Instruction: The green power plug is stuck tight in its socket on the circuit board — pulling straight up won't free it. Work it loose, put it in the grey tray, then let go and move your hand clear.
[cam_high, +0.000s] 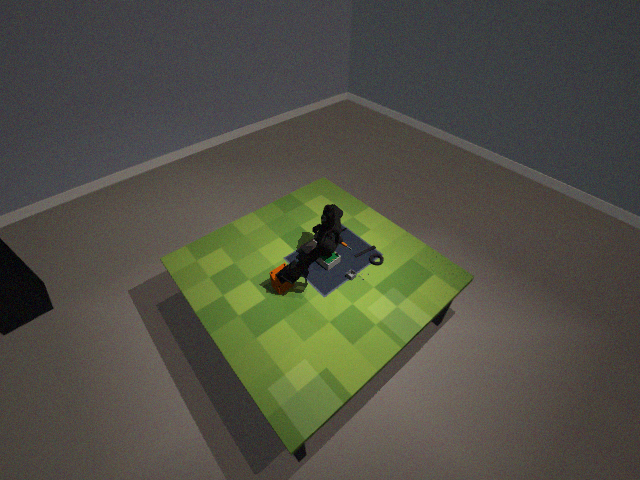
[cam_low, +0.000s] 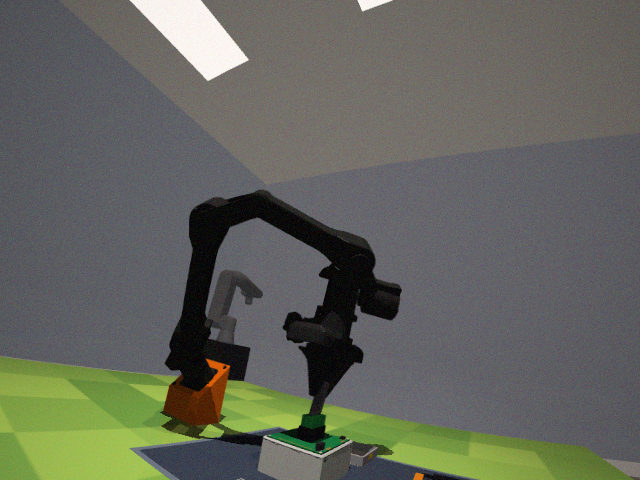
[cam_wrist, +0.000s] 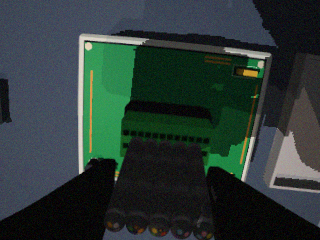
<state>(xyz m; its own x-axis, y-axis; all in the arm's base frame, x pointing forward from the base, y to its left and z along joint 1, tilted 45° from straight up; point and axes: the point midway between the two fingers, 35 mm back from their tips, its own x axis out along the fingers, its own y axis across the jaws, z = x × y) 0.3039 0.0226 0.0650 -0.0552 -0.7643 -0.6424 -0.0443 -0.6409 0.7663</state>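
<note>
The green power plug (cam_low: 314, 421) (cam_wrist: 165, 126) sits at the black socket (cam_low: 305, 432) on the green circuit board (cam_high: 333, 256) (cam_low: 281, 440) (cam_wrist: 107, 110), which lies on a white block (cam_low: 289, 459). A dark cable stub (cam_low: 316, 407) (cam_wrist: 160, 200) rises from the plug at a lean. My gripper (cam_low: 316, 395) (cam_wrist: 162, 174) is shut on the plug by this stub, just above its green body. How deep the plug sits in the socket cannot be told. The grey tray (cam_low: 356, 457) (cam_wrist: 280, 145) stands right beside the block in the wrist view and behind it in the exterior view.
A blue mat (cam_high: 325, 284) lies under the block and tray. An orange-handled tool (cam_high: 343, 243) (cam_low: 418, 476), a dark bar (cam_high: 364, 251), a black ring (cam_high: 376, 264) and a small grey part (cam_high: 351, 273) lie around the block. The arm's orange base (cam_high: 275, 279) (cam_low: 191, 405) stands beside the mat.
</note>
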